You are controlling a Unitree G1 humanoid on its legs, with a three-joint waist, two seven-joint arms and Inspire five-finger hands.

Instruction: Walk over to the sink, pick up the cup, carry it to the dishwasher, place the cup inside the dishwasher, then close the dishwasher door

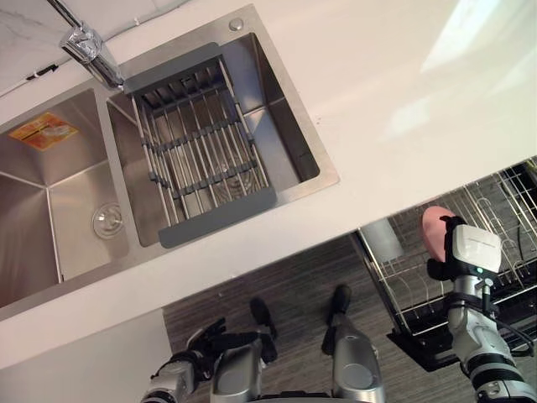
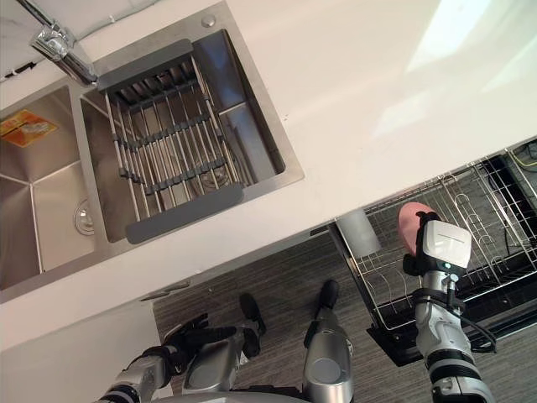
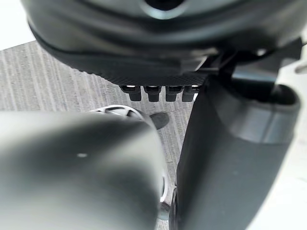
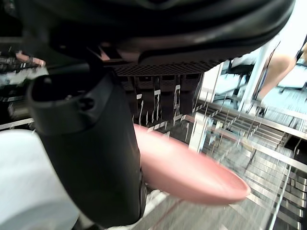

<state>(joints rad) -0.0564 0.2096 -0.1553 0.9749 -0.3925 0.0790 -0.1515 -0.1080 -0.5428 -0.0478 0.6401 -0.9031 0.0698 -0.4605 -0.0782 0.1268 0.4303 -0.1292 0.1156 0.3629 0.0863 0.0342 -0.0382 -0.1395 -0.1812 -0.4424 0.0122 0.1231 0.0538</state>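
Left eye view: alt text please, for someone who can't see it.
The robot's right hand holds a pink plate over the pulled-out dishwasher rack at right. A steel sink with a drain rack sits in the white counter at upper left.

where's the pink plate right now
The pink plate is held in the robot's right hand, at the head views' right side, over the pulled-out wire dishwasher rack.

Both eye views look down from high, sharing the sink at upper left. Wrist views look from very close.
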